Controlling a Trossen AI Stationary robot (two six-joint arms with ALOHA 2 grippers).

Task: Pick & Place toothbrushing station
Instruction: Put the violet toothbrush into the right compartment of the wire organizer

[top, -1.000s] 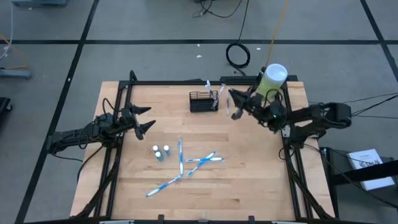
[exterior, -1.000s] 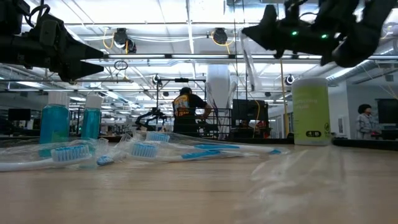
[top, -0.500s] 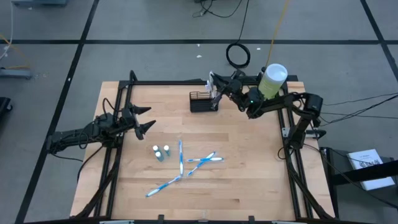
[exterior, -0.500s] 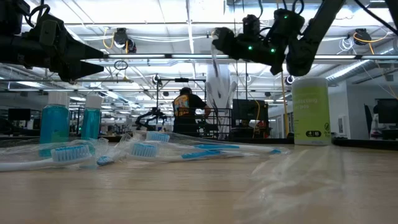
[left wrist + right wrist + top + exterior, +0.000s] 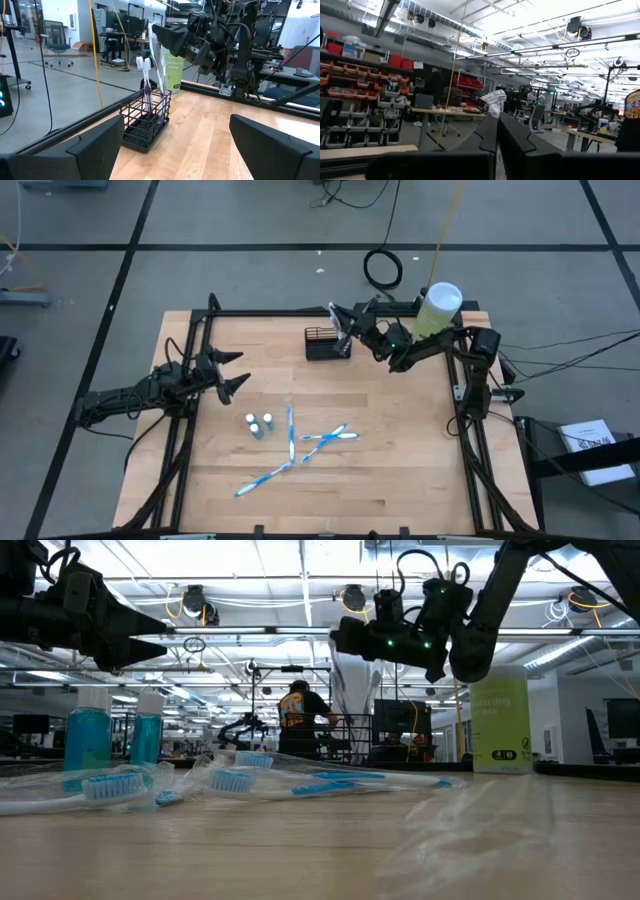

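At the far edge of my wooden worktop (image 5: 400, 450) stands one black wire-mesh toothbrushing station (image 5: 327, 343); my right gripper (image 5: 340, 323), jaws pinching a clear wrapped toothbrush (image 5: 156, 50), hovers above it. Four blue toothbrushes (image 5: 322, 438) and three small bottles (image 5: 260, 424) lie nearer. My left gripper (image 5: 232, 372) waits, jaws spread.

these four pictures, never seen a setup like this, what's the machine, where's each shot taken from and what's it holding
It is a two-armed robot at a wooden table. One picture looks down from overhead, one looks level across the tabletop, and two come from cameras on the arms' wrists. The right gripper is above the black wire basket, shut on a toothbrush in a clear wrapper; three toothbrushes already stand in the basket. The left gripper waits open at the left side. Wrapped blue toothbrushes, three small blue bottles and a pale-green canister lie on the table.
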